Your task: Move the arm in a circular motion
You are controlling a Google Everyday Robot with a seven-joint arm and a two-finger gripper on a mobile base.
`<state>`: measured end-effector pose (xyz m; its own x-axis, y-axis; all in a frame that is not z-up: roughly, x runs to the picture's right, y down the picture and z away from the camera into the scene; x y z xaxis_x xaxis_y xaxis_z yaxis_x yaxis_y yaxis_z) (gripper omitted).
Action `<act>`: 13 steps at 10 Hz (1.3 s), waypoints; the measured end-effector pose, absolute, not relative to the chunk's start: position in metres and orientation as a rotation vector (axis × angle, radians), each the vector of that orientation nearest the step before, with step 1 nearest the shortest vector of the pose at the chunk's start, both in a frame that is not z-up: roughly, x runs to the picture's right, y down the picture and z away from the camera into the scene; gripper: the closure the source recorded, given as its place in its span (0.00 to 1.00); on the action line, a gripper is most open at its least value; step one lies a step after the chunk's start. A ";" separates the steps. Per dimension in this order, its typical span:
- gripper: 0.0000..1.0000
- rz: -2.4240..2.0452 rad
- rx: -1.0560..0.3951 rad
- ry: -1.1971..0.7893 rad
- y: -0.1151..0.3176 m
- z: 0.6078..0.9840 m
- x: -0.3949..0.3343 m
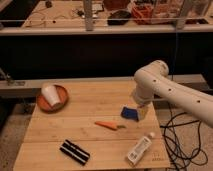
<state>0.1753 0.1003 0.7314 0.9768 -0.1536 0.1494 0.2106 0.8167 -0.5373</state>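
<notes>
When you read this view, take 12 o'clock as the far edge of the wooden table [90, 107] and 6 o'clock as the near edge.

1. Near edge. At 7 o'clock from the table centre, a black two-bar object [75, 152] lies flat, set at a slant. At 5 o'clock, a white bottle [139, 149] lies on its side, cap end towards 1 o'clock. The two are well apart.

2. Middle. An orange carrot [110, 125] lies close to the table centre, running from 9 o'clock to 3 o'clock. At 2 o'clock from the carrot, near it but apart, sits a small blue object [129, 113].

3. Tool. The gripper [142, 111], the tapered beige tip, points down just beside the blue object, at its 3 o'clock. You cannot tell whether it touches the blue object or the table. You cannot tell whether the tool is released or clenched.

4. The arm [165, 87] is over the 3 o'clock side of the table. Its rounded white joint stands at 12 o'clock from the gripper, and the thick segment with dark screw holes runs out of view towards 4 o'clock. Dark cables [172, 132] lie on the floor beneath it, off the table's 3 o'clock edge.

5. Far corner. At 10 o'clock, a reddish-brown bowl [60, 104] holds a white cup [51, 95], tilted.

6. Background. A grey rail [20, 88] runs behind the 12 o'clock edge. Beyond it, a light bench [60, 10] carries assorted items too small to identify.
</notes>
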 end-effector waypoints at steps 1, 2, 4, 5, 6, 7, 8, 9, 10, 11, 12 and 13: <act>0.20 -0.204 -0.583 -0.102 0.104 0.728 0.168; 0.20 -0.212 -0.586 -0.106 0.109 0.725 0.159; 0.20 -0.233 -0.585 -0.107 0.115 0.722 0.152; 0.20 -0.242 -0.585 -0.108 0.118 0.720 0.150; 0.20 -0.258 -0.582 -0.109 0.121 0.719 0.144; 0.20 -0.276 -0.583 -0.118 0.125 0.717 0.127; 0.20 -0.291 -0.583 -0.124 0.127 0.716 0.115; 0.20 -0.313 -0.582 -0.126 0.131 0.714 0.107; 0.20 -0.334 -0.581 -0.129 0.136 0.713 0.102; 0.20 -0.359 -0.579 -0.132 0.141 0.712 0.097; 0.20 -0.374 -0.577 -0.136 0.142 0.711 0.088; 0.20 -0.390 -0.576 -0.140 0.143 0.710 0.078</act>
<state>0.0777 0.1433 0.7096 0.9177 -0.3196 0.2360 0.3968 0.7679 -0.5028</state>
